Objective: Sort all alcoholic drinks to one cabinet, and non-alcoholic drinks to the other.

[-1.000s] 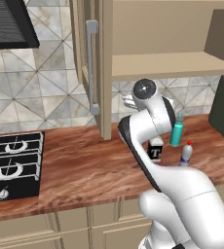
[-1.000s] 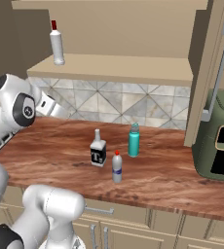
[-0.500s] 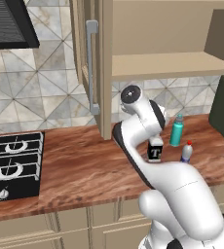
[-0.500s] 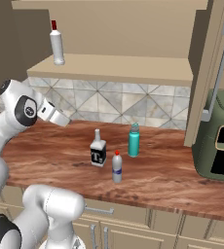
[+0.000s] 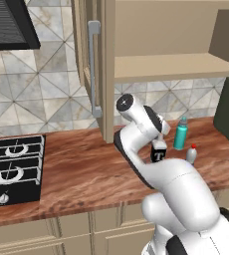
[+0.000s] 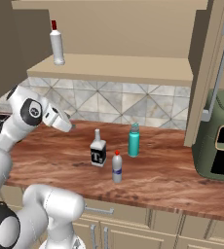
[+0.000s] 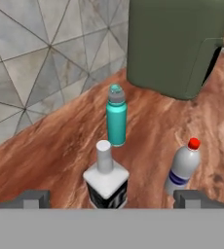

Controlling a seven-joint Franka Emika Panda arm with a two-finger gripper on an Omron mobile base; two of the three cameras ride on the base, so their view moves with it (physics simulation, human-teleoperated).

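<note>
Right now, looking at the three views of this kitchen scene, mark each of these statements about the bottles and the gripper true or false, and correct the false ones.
1. The white bottle stands on the cabinet shelf. True.
2. The teal bottle lies on its side. False: it stands upright on the counter.
3. The gripper is open and holds nothing. True.
4. The square T-label bottle is on the shelf. False: it is on the counter.
5. The small red-capped bottle is on the counter. True.
</note>
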